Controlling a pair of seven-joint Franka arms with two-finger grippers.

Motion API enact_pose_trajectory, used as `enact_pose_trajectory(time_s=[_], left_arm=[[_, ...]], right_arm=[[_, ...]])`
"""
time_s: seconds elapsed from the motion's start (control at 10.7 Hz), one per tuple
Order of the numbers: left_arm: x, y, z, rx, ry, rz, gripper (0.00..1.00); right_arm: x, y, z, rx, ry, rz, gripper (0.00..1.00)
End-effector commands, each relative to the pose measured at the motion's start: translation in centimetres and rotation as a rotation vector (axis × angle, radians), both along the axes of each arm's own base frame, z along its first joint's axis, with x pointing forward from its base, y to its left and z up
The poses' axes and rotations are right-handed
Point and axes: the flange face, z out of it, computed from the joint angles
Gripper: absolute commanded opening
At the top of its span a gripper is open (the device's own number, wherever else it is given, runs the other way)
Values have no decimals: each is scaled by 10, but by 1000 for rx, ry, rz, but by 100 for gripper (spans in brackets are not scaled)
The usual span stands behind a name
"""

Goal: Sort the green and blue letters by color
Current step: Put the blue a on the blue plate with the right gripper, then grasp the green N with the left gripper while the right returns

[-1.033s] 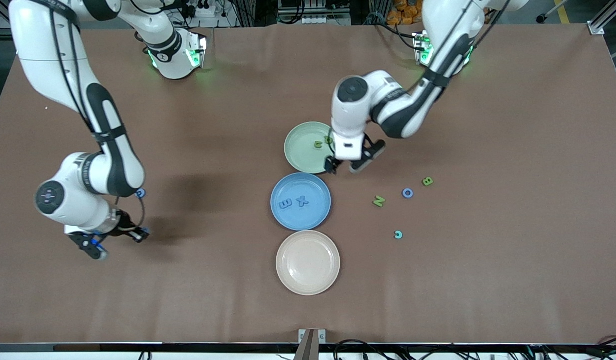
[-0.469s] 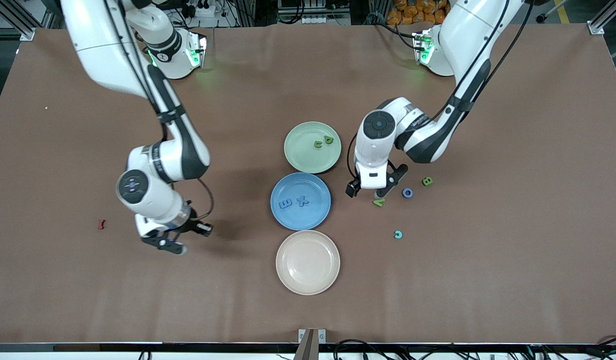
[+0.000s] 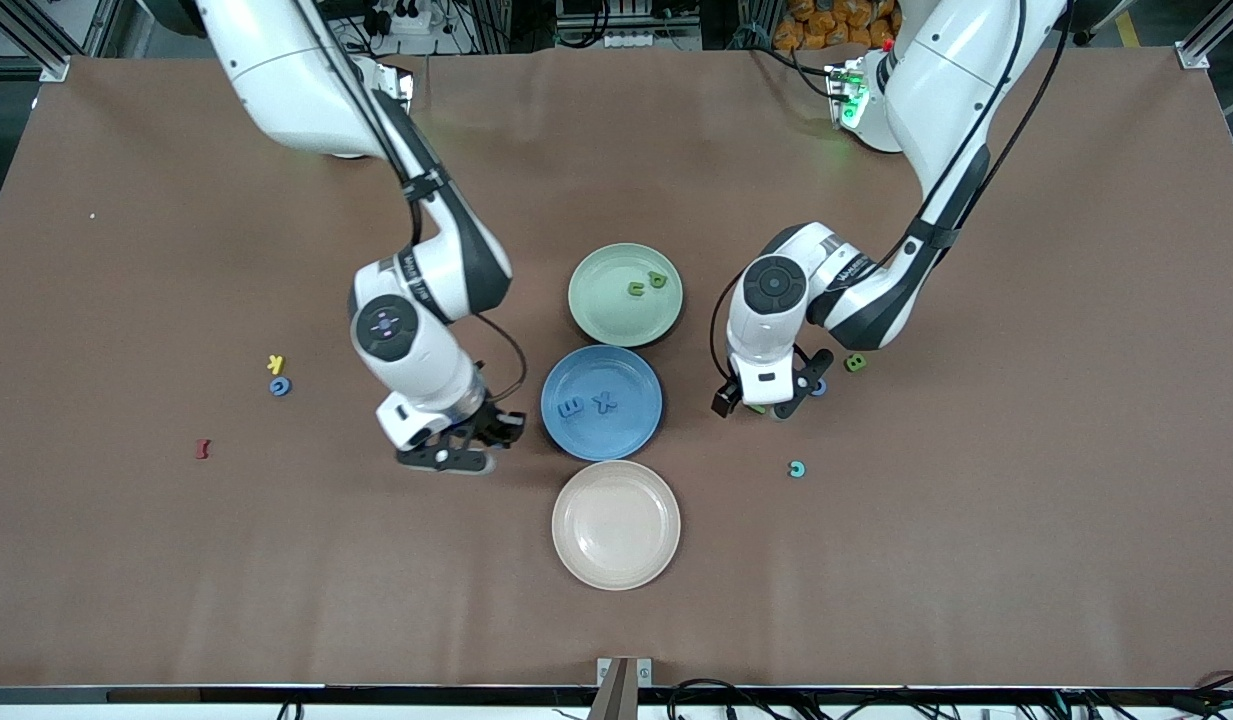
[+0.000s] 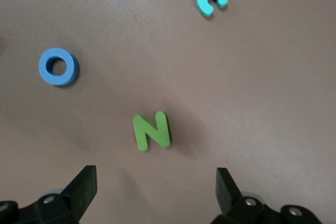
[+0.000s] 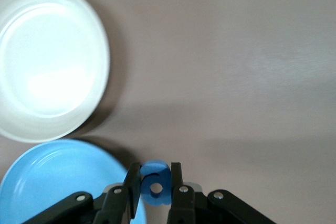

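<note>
My right gripper (image 3: 481,447) is shut on a small blue letter (image 5: 155,182) and holds it over the table beside the blue plate's rim (image 3: 551,425), toward the right arm's end. The blue plate holds a blue E (image 3: 571,407) and a blue X (image 3: 605,402). My left gripper (image 3: 758,405) is open above a green N (image 4: 151,131), which lies just ahead of its fingertips (image 4: 86,178). A blue O (image 4: 58,66) and a green B (image 3: 855,362) lie close by. The green plate (image 3: 601,310) holds two green letters (image 3: 637,289).
An empty beige plate (image 3: 616,575) sits nearer the camera than the blue plate. A teal C (image 3: 797,468) lies near the N. A yellow K (image 3: 275,363), another blue letter (image 3: 280,386) and a dark red I (image 3: 203,449) lie toward the right arm's end.
My right arm has carried the blue letter from the right arm's end to beside the blue plate. My left gripper has moved from the green plate to over the green N.
</note>
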Motion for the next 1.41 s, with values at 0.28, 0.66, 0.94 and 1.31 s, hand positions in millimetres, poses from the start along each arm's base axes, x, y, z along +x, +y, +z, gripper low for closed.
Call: enact_pose_trajectory(time_s=[0.28,0.66,0.94,1.31], left_arm=[[9,11,-32,21,39,29,100],[17,25,-42,21,48,39,100],[23,24,-45,16,44,39,100],[22,22,-45,15,44,33,0]], right_arm=[[-49,112,-34,26,37,65,7],[-44,108,-27,28,32,83,100],[-16,57,-19,21,29,269,100],[5,-61,-10,-26,10,523,100]])
